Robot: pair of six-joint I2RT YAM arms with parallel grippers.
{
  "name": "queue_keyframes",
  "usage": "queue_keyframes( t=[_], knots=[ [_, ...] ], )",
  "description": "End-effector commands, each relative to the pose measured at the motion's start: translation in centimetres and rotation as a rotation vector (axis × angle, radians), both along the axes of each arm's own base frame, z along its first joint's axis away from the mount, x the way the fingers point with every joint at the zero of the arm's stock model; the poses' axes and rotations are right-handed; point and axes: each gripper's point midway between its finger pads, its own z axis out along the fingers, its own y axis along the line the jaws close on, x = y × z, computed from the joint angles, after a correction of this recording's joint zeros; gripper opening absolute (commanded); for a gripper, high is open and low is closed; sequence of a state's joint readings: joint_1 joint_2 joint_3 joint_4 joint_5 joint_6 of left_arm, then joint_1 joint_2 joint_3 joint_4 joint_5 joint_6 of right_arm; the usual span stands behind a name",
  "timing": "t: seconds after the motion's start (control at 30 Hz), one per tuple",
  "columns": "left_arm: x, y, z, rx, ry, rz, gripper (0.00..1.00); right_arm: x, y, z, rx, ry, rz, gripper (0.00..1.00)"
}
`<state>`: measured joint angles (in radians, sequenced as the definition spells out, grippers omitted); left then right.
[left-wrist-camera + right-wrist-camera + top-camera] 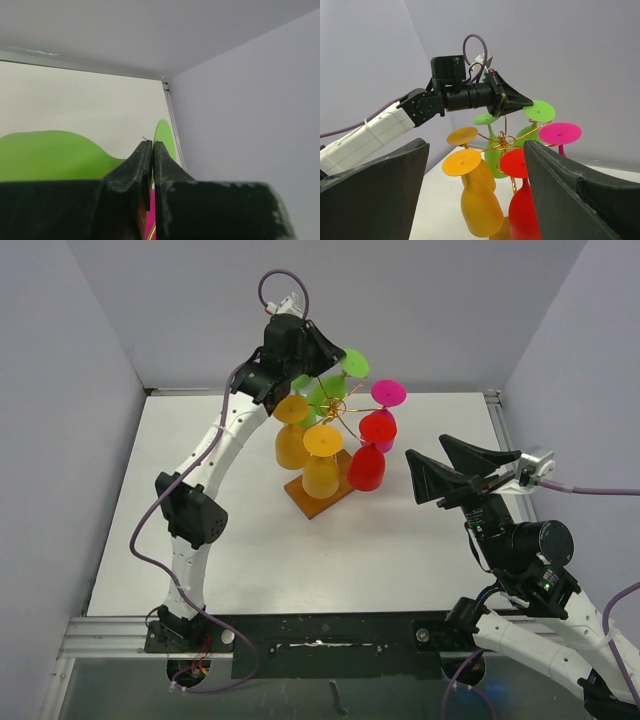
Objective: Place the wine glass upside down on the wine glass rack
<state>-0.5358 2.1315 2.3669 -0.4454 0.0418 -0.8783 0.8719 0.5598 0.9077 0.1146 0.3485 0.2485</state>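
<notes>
Left claw [152,145] clenched on green glass [540,111] foot, glass inverted at rack [335,412]; seating, release remain; right claw [425,446] gapes, idle.

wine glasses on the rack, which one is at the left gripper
The rear green glass, its foot pinched by the left gripper; the others hang untouched.

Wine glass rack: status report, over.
Left gripper: jaws shut on green wine glass foot. Glass upside down at wine glass rack. Right gripper open, clear.
</notes>
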Motion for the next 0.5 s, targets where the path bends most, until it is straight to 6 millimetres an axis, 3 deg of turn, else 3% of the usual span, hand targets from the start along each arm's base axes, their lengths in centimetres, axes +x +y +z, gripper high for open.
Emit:
queue_keyframes(
  t=[0.0,0.47],
  knots=[
    [-1.5,1.5,5.1,-0.021,-0.104,0.017,0.00,-0.2,-0.1,0.9,0.039,-0.017,0.005,0.78],
    [-1.3,2.2,3.9,0.035,-0.093,0.048,0.08,-0.2,-0.1,0.9,0.039,-0.017,0.008,0.78]
  ],
)
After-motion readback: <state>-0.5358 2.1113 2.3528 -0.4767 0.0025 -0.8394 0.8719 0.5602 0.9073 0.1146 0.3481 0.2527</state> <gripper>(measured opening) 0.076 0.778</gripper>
